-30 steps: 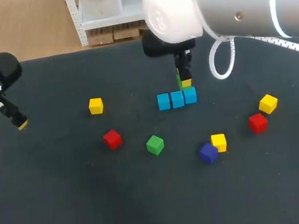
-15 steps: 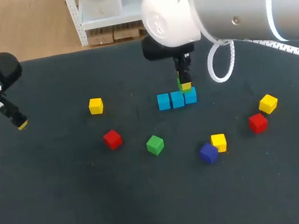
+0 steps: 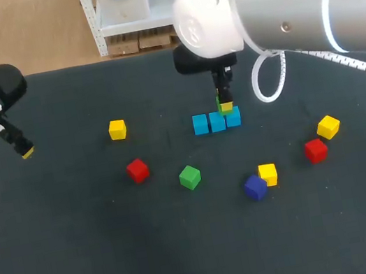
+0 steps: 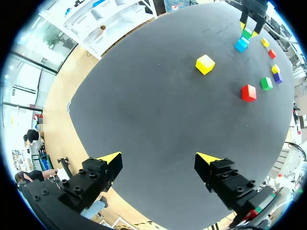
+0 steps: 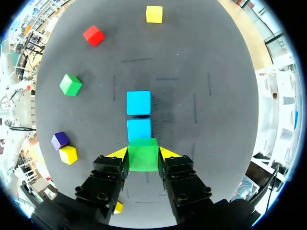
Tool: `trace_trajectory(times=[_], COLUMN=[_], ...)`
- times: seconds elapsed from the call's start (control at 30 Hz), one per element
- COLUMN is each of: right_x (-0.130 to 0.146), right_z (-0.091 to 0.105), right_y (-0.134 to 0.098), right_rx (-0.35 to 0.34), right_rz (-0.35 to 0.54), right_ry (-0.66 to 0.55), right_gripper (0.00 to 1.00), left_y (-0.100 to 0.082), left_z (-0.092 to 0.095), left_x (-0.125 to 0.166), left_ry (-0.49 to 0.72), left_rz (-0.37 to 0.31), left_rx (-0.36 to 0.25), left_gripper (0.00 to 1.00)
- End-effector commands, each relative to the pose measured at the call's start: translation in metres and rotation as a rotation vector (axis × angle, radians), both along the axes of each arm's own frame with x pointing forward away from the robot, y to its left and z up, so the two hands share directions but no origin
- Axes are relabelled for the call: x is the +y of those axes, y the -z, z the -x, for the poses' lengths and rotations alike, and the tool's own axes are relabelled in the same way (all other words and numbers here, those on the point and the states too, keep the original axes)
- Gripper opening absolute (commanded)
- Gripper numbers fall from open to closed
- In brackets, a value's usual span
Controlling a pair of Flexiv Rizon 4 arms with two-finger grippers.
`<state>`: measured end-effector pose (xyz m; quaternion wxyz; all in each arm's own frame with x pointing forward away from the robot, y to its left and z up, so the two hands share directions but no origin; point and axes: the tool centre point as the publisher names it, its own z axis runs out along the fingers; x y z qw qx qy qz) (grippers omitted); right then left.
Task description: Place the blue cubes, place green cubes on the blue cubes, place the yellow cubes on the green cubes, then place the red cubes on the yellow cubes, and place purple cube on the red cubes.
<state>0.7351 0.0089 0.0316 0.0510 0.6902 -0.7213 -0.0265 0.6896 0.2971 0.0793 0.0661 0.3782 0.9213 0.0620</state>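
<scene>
Three blue cubes (image 3: 217, 122) lie in a row at mid-table. My right gripper (image 3: 226, 107) is shut on a green cube (image 5: 143, 154), held just over the right end of that row; in the right wrist view two blue cubes (image 5: 138, 115) show ahead of the fingers and the third is hidden under the green one. A second green cube (image 3: 189, 177) lies nearer the front. Red cubes (image 3: 137, 170) (image 3: 316, 150), yellow cubes (image 3: 117, 129) (image 3: 267, 174) (image 3: 328, 127) and a purple cube (image 3: 254, 187) are scattered around. My left gripper (image 3: 24, 151) hangs open at the far left (image 4: 160, 160), holding nothing.
The purple cube touches the yellow cube beside it, front right of the blue row. The dark table's far edge (image 3: 133, 56) runs behind the blue row. My right arm's white cable loop (image 3: 269, 83) hangs beside the row.
My right gripper has come down a little with the green cube, closer onto the blue row. The left arm and the loose cubes have not moved.
</scene>
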Motion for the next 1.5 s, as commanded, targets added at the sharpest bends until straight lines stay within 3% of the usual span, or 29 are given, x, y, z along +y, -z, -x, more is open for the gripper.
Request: trace_trajectory(times=[0.03,1.5], right_x=[-0.0003,-0.0034], right_z=[-0.0006,0.0017], right_y=[0.0015,0.0073], right_rx=[-0.005,-0.014], right_rz=[-0.001,-0.001], right_ry=[-0.001,-0.025], right_gripper=[0.00,0.00], left_y=[-0.0002,-0.0002], left_z=[-0.0007,-0.0007], left_x=[-0.0003,-0.0003], left_ry=[-0.001,-0.001], left_rz=[-0.001,-0.001], left_rx=[0.002,0.002], left_gripper=[1.00,1.00])
